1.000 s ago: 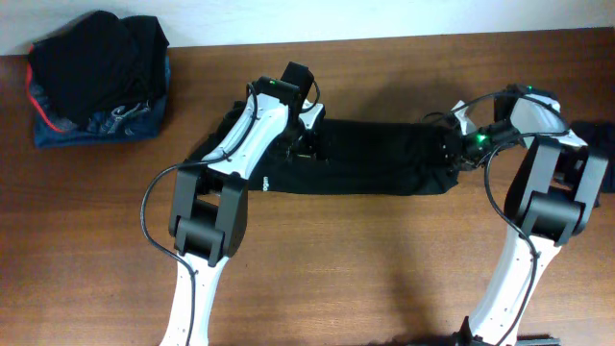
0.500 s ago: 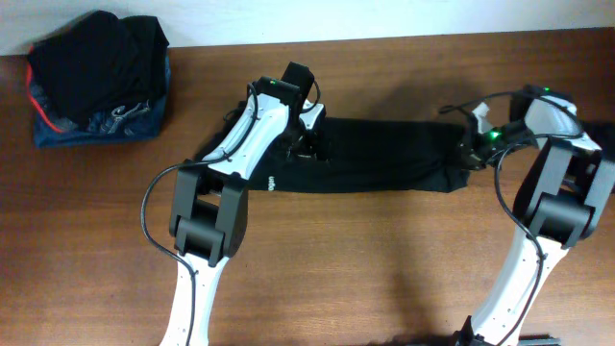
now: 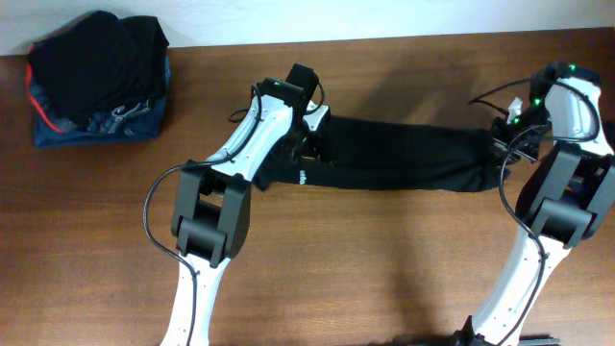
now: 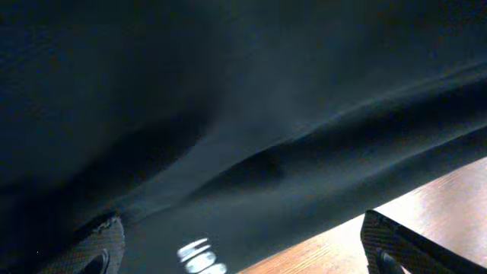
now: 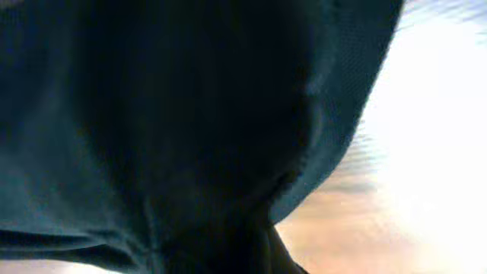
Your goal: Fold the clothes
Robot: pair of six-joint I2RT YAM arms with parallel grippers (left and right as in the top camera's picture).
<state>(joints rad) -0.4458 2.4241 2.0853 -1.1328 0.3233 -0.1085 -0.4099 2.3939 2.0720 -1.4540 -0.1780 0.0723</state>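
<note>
The clothes (image 3: 394, 159), a black T-shirt folded into a long strip, lie across the middle of the table. A small white logo (image 3: 301, 177) shows near the strip's left front edge. My left gripper (image 3: 309, 142) hovers low over the left end, open. In the left wrist view its fingertips (image 4: 97, 247) stand wide apart over the black cloth (image 4: 228, 114) and the logo (image 4: 199, 257). My right gripper (image 3: 502, 144) is shut on the strip's right end. Black fabric (image 5: 167, 129) fills the right wrist view, bunching at the bottom, and hides the jaws.
A pile of dark garments (image 3: 96, 77) sits at the back left corner. Bare brown wood (image 3: 384, 259) spreads in front of the shirt. Both arms' bases stand at the front edge.
The right gripper has shut on the shirt's right end and drawn it to the right, stretching the strip and shifting it. The left gripper stayed open, drifting slightly right.
</note>
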